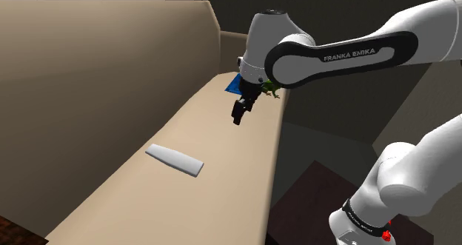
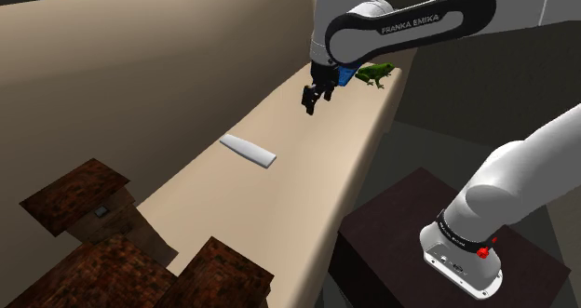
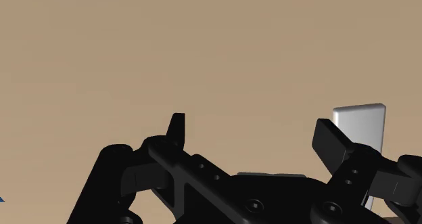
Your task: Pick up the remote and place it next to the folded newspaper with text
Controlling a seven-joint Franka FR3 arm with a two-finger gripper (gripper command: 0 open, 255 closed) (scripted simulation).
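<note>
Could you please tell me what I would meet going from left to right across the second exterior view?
Brown wooden furniture → flat white slab → black gripper, jaws apart → blue thing → green frog.

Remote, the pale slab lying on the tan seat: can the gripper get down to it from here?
Probably yes. The gripper hangs open above the seat, and the remote lies flat with bare seat all round it; nothing stands between them.
</note>
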